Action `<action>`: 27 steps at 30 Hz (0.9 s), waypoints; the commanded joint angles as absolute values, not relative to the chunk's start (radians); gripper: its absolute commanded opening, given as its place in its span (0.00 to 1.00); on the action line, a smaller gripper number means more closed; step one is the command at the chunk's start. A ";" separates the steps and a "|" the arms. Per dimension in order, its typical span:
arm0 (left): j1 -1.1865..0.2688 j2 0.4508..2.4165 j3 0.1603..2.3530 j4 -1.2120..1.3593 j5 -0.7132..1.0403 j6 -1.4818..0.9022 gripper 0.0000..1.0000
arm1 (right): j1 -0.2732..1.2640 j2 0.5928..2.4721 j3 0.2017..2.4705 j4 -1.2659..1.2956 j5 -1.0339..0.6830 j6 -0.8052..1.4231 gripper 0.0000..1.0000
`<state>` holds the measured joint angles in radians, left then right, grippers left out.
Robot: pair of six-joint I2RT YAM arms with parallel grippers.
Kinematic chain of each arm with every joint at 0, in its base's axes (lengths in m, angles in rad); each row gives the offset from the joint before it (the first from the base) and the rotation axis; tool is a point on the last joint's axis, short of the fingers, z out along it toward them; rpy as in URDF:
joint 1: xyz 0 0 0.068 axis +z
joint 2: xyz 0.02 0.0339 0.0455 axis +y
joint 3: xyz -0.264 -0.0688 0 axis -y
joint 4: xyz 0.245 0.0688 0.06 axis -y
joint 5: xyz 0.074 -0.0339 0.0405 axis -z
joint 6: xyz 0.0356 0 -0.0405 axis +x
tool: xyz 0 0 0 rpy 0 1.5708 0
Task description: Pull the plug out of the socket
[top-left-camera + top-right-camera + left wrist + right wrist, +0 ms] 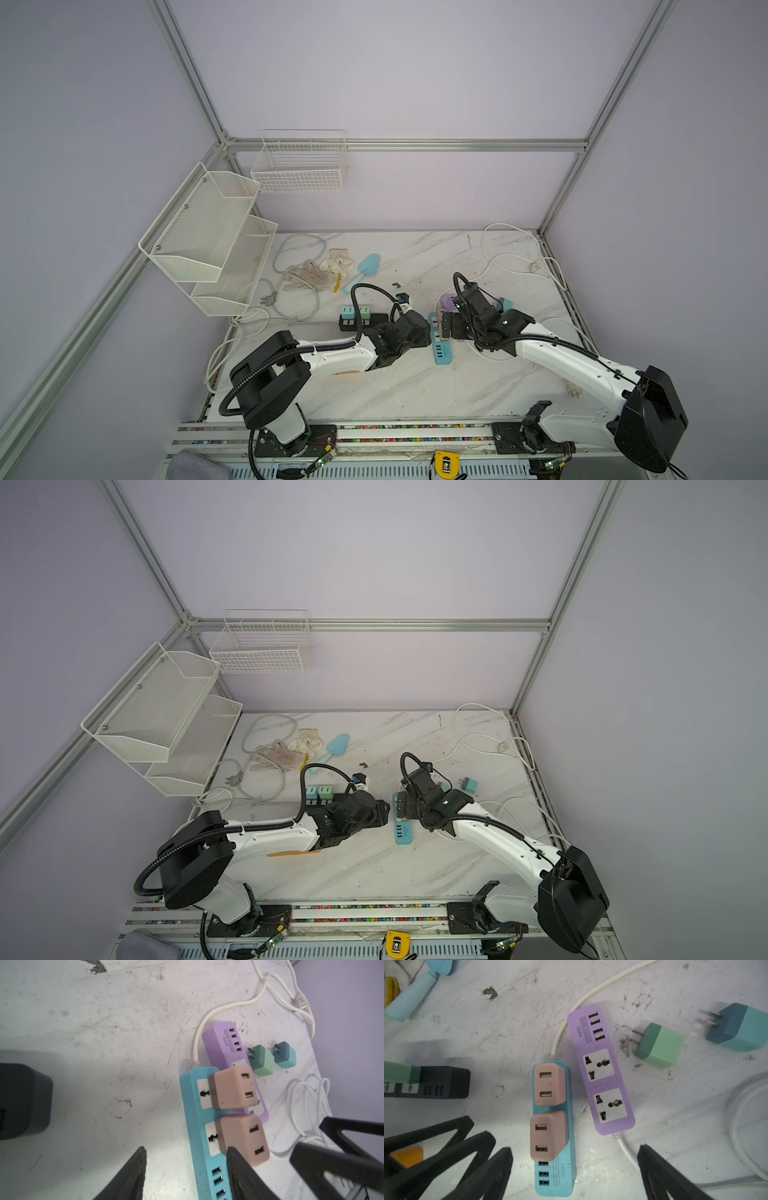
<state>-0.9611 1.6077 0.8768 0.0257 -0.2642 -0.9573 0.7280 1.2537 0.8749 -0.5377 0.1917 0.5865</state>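
Clamp the half-open, empty left gripper (186, 1149) onto the blue power strip (566, 1178); close the wide-open, empty right gripper (575, 1148) squarely on the near pink charger plug (548, 1136).

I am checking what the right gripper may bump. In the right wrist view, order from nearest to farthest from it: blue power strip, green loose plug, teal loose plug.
1. blue power strip: at the right gripper, between its open fingers.
2. green loose plug: beside the purple strip.
3. teal loose plug: beyond the green one.

Top views high, looking down; wrist views close, sharing blue strip (204, 1167).
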 commanded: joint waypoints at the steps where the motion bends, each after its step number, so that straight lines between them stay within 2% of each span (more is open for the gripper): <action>1: -0.941 1.633 0.846 0.163 -0.197 -0.936 0.60 | 0.760 1.255 0.857 -0.562 0.219 0.649 0.94; 27: -0.893 1.831 0.912 0.258 -0.020 -0.982 0.47 | 0.778 1.368 0.851 -0.429 0.173 0.588 0.66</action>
<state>-0.8970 1.8244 0.8791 0.2356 -0.0483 -0.9665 0.7734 1.3609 0.8391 -0.4484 0.1680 0.5915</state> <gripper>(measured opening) 0.480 0.666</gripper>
